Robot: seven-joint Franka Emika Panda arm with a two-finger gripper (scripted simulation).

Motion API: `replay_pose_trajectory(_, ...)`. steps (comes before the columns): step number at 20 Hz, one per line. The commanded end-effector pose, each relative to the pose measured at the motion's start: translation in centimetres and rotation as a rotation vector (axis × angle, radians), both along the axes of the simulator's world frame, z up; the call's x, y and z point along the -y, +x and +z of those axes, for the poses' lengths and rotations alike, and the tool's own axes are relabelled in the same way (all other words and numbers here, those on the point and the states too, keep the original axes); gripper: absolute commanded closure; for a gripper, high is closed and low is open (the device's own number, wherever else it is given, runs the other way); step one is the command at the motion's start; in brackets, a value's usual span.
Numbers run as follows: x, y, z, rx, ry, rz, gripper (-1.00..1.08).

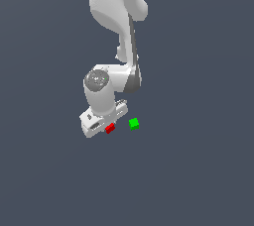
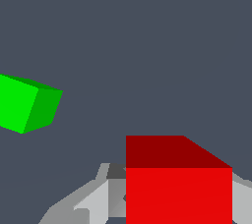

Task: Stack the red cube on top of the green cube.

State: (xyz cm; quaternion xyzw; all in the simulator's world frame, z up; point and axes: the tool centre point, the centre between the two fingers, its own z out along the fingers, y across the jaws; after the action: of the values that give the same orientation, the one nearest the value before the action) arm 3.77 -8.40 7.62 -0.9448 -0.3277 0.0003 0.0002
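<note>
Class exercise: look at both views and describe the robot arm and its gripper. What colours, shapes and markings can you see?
The arm is glossy white with rounded, tube-like segments, dark grey at the joints. One joint ends in a round grey cap. The gripper is a white, boxy block. Its fingers look light grey and angular. No cables or legible markings show.

Red cube beside green cube

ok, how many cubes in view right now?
2. The red cube sits at the gripper, between its fingers in the wrist view. The green cube lies apart from it, toward the exterior view's right. None appears hidden.
</note>
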Motion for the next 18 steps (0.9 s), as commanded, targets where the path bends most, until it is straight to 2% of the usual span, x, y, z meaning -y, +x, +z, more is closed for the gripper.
replay_pose_trajectory(1,0.0,0.0,1.7,0.001,0.0,0.0,1.08)
replay_pose_trajectory(8,0.0,0.1,4.3,0.001,0.0,0.0,1.08)
replay_pose_trajectory(14,-0.3,0.0,4.1,0.002,0.0,0.0,1.08)
replay_pose_trajectory(18,-1.6,-0.5,3.5,0.002,0.0,0.0,1.08)
